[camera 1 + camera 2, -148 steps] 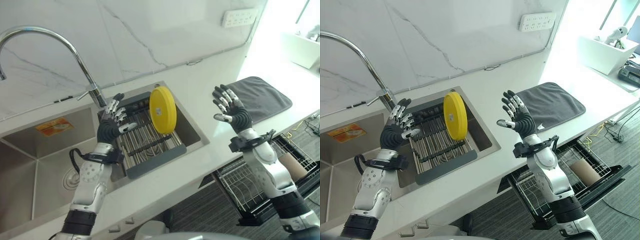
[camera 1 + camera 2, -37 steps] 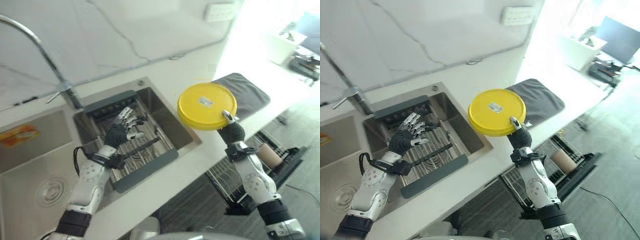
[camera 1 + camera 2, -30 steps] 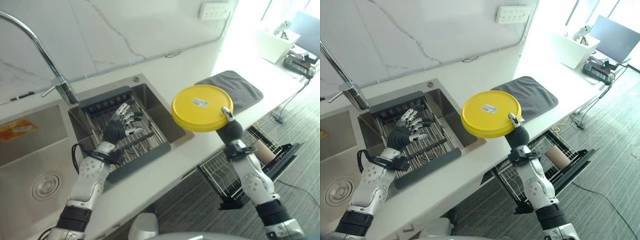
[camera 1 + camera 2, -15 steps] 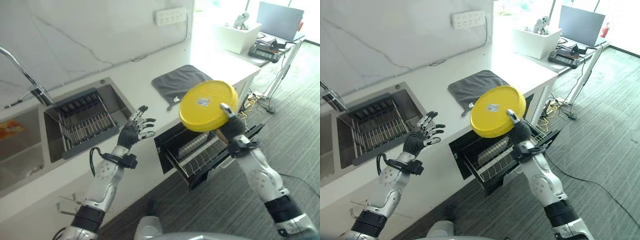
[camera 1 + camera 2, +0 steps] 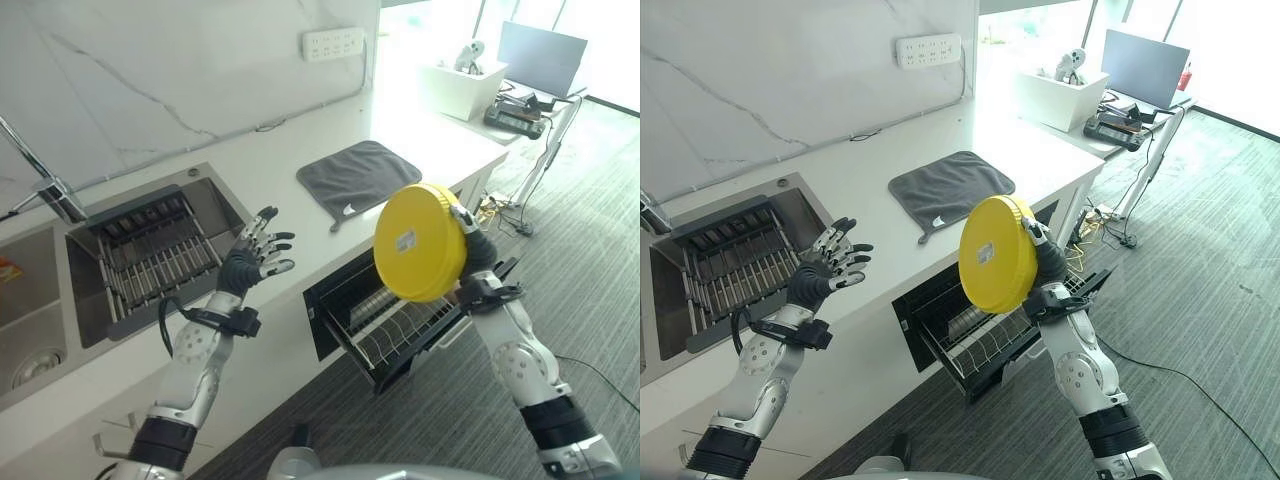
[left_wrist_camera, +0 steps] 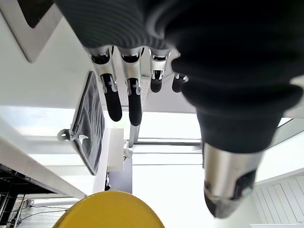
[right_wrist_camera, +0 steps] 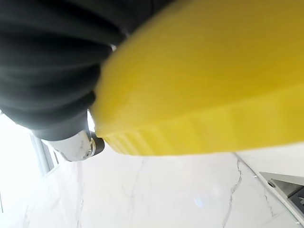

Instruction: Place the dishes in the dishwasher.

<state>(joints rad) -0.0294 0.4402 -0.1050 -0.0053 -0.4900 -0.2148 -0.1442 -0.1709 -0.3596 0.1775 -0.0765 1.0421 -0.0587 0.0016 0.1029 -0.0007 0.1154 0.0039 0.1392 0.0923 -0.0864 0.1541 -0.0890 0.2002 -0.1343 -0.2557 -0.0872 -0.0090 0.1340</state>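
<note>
A round yellow plate (image 5: 420, 243) stands nearly on edge in the air, with my right hand (image 5: 473, 252) shut on its right rim. It hangs above the pulled-out wire rack (image 5: 395, 322) of the open dishwasher (image 5: 945, 322) under the counter. The plate's yellow rim (image 7: 199, 90) shows close up in the right wrist view. My left hand (image 5: 252, 262) is raised over the counter's front edge, fingers (image 6: 121, 97) spread and holding nothing.
A grey drying mat (image 5: 360, 177) lies on the white counter (image 5: 300, 180). The sink (image 5: 40, 300) at the left holds a dark dish rack (image 5: 150, 265). A white tray (image 5: 1065, 92) and a laptop (image 5: 1145, 60) sit at the counter's far end. Grey floor (image 5: 1200, 300) spreads to the right.
The plate has tipped from a slanted flat pose to nearly upright. The camera has shifted a little; my left hand stays raised and open.
</note>
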